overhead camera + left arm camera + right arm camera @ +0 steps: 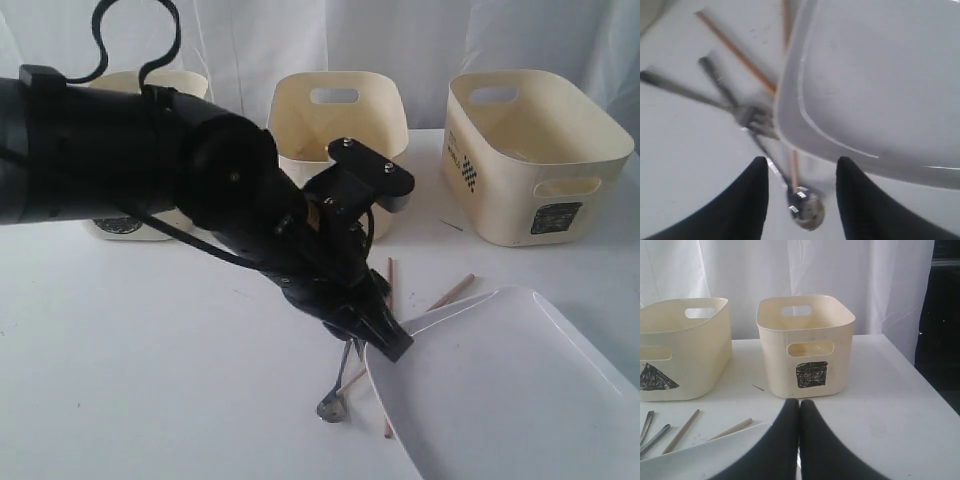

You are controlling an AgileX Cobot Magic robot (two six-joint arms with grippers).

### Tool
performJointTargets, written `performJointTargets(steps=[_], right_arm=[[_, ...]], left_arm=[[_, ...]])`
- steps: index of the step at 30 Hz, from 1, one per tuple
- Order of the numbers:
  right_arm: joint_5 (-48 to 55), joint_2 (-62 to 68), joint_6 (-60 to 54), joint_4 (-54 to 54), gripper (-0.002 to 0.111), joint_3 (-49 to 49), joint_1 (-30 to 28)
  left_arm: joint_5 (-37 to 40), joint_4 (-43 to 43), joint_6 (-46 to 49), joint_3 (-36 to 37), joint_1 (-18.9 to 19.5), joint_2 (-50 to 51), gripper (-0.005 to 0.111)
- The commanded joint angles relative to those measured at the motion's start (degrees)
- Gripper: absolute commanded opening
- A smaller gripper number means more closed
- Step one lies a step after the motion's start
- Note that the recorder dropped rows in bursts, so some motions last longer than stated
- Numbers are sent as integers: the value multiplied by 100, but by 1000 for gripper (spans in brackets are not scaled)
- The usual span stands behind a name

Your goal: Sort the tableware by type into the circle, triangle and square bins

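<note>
**Item 1, left arm.** You had it coming in from 9 o'clock of the exterior view and sloping down toward 5 o'clock, with the wrist pitched steeply at the table (150, 380). The left gripper (801, 165) had its jaws apart and gripped nothing. Its black fingers (752, 200) hung well above the spoon (807, 214), whose bowl showed between them in the wrist view. The tip hung well above the rim of the plate.

**Item 2, right arm.** You saw only the right gripper (800, 407), in its own wrist view. Its fingers were pressed together with nothing between them, and it was held above the table facing the bins.

**Item 3, large white plate (520, 400).** It lay flat at 4 o'clock on the table.

**Item 4, steel cutlery.** The spoon and the fork (757, 120) lay crossed at 6 o'clock, just beside the plate's rim, with the fork's head touching that rim.

**Item 5, wooden chopsticks (452, 292).** They lay loose on the table at the plate's far edge, and one ran under its rim.

**Item 6, bins.** All stood upright along the back of the table:
- the square bin (530, 160) at 1 o'clock
- the triangle bin (335, 115) at 12 o'clock
- a third tub (190, 85) at 11 o'clock, mostly hidden behind your left arm
</note>
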Motion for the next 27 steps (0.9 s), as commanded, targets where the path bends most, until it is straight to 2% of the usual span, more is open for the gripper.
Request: performJointTargets(steps=[1,5,8,16,18,22,27], right_arm=[[-43,-37,-40,-16,0,39,13],[-43,-37,-40,-16,0,39,13],[-43,-37,-40,-16,0,39,13],[-43,-37,-40,-16,0,39,13],[-43,-37,-40,-16,0,39,13],[-43,-37,-40,-16,0,39,13],[-43,-37,-40,-16,0,39,13]], left_arm=[[-34,-1334,1136,-132,115,16,48],[62,-1487,1141,-153,268,16,48],[55,-1476,756,-153,400,16,48],[-670,-1290,-310,-153,581,40,47],[-631,-1419,-273,-244,737,94,41],[-62,-2187,757,-527,933,371,30],[359,-2279,892,-963,1003,799,38]])
